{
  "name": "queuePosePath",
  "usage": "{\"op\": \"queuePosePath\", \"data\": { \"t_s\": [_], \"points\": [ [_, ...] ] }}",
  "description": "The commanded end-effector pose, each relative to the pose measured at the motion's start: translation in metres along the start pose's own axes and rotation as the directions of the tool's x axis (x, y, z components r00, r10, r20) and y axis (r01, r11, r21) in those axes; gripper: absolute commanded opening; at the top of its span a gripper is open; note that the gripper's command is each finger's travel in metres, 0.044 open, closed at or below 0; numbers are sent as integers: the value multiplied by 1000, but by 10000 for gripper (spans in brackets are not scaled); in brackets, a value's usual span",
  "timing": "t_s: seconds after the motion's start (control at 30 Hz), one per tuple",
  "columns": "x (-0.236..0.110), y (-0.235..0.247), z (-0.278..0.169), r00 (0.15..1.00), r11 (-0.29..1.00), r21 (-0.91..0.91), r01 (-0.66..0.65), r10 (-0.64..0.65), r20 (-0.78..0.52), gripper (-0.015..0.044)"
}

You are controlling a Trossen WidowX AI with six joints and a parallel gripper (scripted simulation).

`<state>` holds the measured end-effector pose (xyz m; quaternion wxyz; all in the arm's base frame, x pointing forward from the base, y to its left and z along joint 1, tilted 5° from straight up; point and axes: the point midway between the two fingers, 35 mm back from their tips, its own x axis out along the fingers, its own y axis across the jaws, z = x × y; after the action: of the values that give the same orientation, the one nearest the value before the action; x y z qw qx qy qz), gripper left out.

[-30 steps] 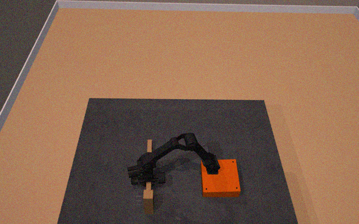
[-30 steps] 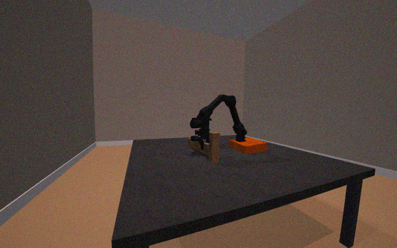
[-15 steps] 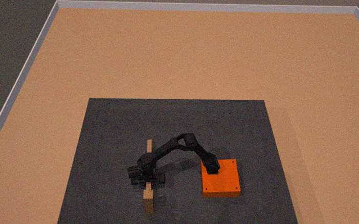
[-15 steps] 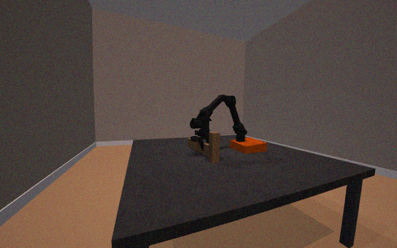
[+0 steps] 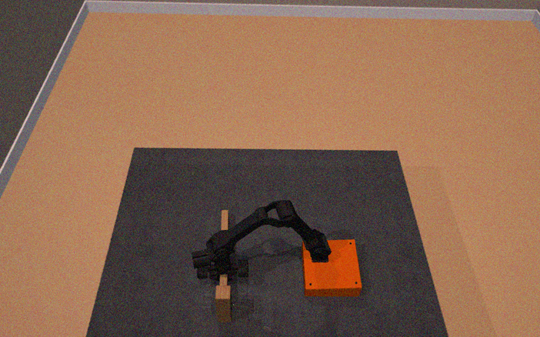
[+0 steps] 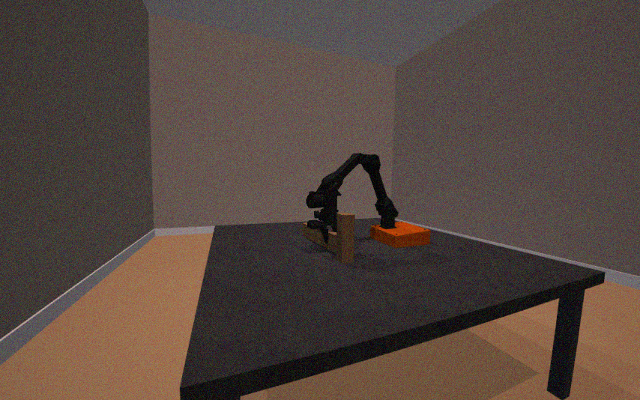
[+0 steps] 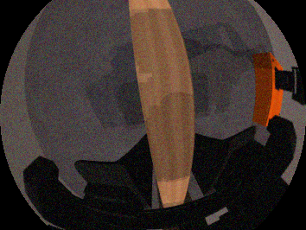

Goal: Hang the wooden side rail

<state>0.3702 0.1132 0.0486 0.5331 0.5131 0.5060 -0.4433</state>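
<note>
The wooden side rail [image 5: 224, 220] [image 6: 312, 234] [image 7: 161, 94] runs in a line from the back of the table to the upright wooden headboard post [image 5: 222, 304] [image 6: 348, 237]. The rail's near end meets the post; the hooks, the pins and the slot are hidden. My gripper [image 5: 220, 269] [image 6: 325, 229] [image 7: 162, 133] is shut on the rail, close behind the post. In the wrist view the rail runs up the middle between the black fingers. The rail's far end is low, at the table top.
The arm's orange base block [image 5: 332, 270] [image 6: 401, 234] [image 7: 266, 89] stands right of the post on the dark table [image 5: 333, 196] [image 6: 330, 306]. The room's floor and walls lie around the table.
</note>
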Motion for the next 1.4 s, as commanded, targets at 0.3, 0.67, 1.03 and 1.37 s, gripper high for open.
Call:
{"op": "queuePosePath", "data": {
  "t_s": [0.3,0.67,1.03,1.37],
  "points": [
    [0,1,-1,1000,1000,-3,-8,8,-8,0],
    [2,1,-1,1000,1000,-3,-8,8,-8,0],
    [3,1,-1,1000,1000,-3,-8,8,-8,0],
    [5,-1,0,1000,1000,0,1,-1,0,26]
  ]
}}
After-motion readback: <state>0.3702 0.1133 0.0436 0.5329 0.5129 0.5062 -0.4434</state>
